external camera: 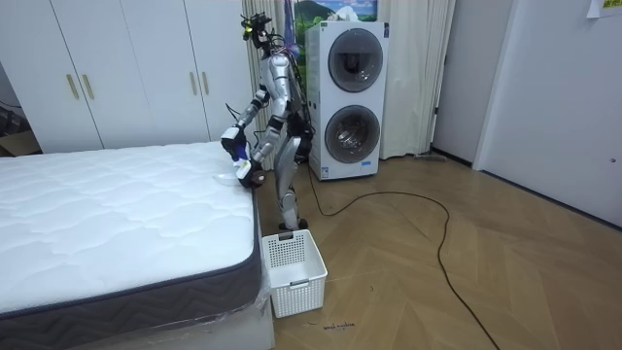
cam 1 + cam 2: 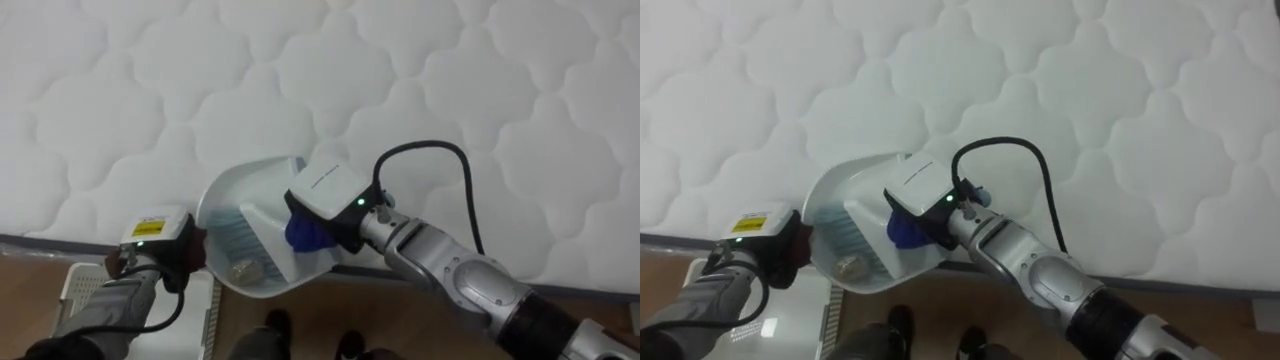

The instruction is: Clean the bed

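Left eye view: holding the dustpan [image 2: 232,195] at the bed's [image 2: 450,80] near edge with the left hand [image 2: 185,252], grip impossible to tell, curling the fingers of the right hand [image 2: 345,228] round the brush [image 2: 300,236], catching debris [image 2: 243,268].

Right robot hand [image 2: 343,228]: white box on back, green light lit; black cable loops off wrist. Forearm silver, ribbed, black toward elbow. Left robot hand [image 2: 165,245]: white box, yellow label, green light; grey forearm, thin black cable.
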You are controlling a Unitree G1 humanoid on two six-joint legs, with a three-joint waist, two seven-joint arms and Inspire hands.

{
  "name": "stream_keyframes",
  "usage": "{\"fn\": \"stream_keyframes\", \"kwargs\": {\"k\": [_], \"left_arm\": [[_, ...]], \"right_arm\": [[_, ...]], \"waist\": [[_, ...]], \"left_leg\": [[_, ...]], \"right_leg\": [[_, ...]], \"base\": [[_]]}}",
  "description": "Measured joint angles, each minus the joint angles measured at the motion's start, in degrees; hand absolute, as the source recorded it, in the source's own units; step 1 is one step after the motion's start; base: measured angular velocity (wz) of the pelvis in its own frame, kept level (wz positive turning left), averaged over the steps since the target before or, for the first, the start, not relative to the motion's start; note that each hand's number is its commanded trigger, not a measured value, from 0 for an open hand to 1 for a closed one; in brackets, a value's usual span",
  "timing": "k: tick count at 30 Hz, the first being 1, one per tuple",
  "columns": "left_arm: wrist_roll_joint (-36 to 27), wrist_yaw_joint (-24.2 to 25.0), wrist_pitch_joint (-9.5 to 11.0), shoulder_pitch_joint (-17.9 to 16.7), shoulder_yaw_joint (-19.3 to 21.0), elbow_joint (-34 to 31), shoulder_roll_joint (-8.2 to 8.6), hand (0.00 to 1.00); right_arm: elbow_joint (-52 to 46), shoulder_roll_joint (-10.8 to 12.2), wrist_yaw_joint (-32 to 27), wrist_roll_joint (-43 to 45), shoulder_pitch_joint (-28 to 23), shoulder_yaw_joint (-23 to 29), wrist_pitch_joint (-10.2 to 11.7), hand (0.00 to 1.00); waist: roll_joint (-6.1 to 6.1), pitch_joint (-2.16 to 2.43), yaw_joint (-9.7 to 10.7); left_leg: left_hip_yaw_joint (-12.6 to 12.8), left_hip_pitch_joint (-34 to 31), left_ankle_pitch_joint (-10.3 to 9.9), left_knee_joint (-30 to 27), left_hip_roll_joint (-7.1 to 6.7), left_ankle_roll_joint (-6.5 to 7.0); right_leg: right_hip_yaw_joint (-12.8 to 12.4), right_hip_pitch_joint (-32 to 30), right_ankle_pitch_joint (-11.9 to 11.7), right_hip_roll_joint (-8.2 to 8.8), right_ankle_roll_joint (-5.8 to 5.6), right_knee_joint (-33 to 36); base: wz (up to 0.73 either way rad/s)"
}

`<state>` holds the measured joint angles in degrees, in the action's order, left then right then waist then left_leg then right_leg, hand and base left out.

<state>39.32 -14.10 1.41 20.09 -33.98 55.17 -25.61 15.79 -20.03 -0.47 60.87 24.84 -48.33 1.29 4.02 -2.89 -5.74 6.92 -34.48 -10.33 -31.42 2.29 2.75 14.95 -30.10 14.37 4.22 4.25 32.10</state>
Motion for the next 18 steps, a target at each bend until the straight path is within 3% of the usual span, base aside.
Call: {"fn": "stream_keyframes", "kwargs": {"k": [7,18], "left_arm": [[0.3,-0.1,0.8,-2.0,0.1,-0.5,0.15,1.00],[2.9,0.1,2.4,-6.2,2.3,-2.4,0.04,1.00]], "right_arm": [[0.1,-1.8,-0.2,-0.5,-2.0,0.2,0.7,1.00],[0.8,-5.3,-0.2,-0.1,-3.1,1.4,4.0,1.00]], "waist": [[-0.02,0.01,-0.6],[-0.06,0.05,-1.0]], "left_leg": [[0.0,1.1,0.0,0.0,-0.07,0.02],[0.0,2.3,-0.2,-0.1,-1.03,0.29]], "right_leg": [[-0.1,1.1,0.1,0.04,-0.07,0.1],[-0.5,1.7,1.3,1.09,-0.45,1.5]], "base": [[0.00],[0.00]]}}
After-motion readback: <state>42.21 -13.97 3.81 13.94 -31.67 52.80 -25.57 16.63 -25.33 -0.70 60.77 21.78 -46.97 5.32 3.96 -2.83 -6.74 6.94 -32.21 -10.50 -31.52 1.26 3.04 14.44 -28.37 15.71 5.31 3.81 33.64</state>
